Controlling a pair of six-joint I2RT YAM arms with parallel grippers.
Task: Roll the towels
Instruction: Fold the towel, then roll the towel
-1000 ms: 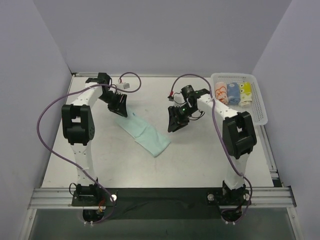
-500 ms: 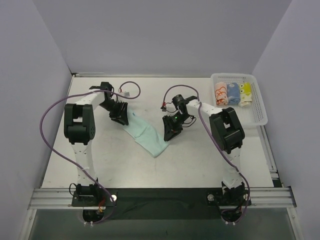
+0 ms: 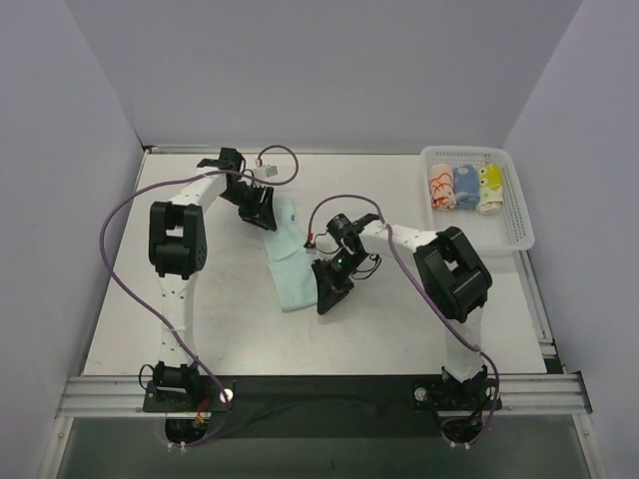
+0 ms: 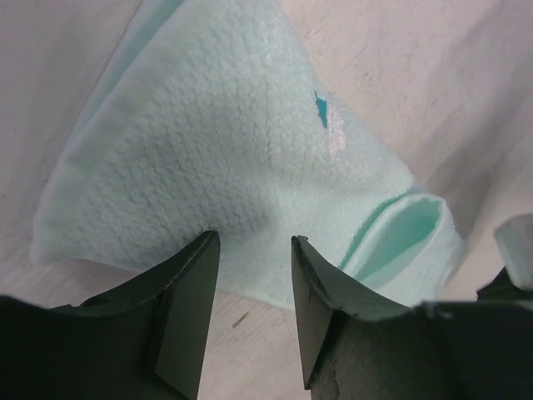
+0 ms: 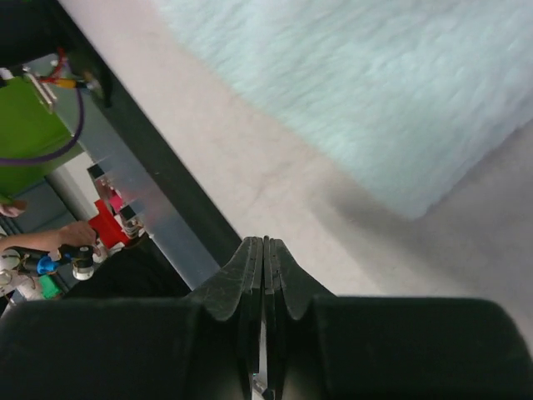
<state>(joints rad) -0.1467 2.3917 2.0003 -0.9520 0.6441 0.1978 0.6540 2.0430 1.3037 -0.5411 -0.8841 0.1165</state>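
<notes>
Mint-coloured and nubbly in weave, the pale mint-green rectangular cloth towel [image 3: 288, 261] lies flat on the pale table [image 3: 230, 334]. One long edge sits right at the tips of the left gripper [image 4: 254, 265], and one short end lies just ahead and to one side of the right gripper [image 5: 265, 250]. The left jaws stand parted with the towel's near hem showing in the gap; whether they touch the cloth cannot be told. The right jaws are pressed together on nothing, hovering over bare table short of the towel's corner. A small teal tag [image 4: 334, 138] sits further out from the left fingertips, and to their right the hem curls into a doubled lip. The cloth looks light, limp and grippy rather than slick, so it should crease, sag and drag instead of sliding as a sheet, and it is in no way fragile. A pinch at the hem, best at both corners of one short end, seems the likeliest hold for starting a tight roll. Three rolled towels [image 3: 464, 187] rest in the white slotted plastic basket [image 3: 521, 228], well off to the right gripper's far right.
</notes>
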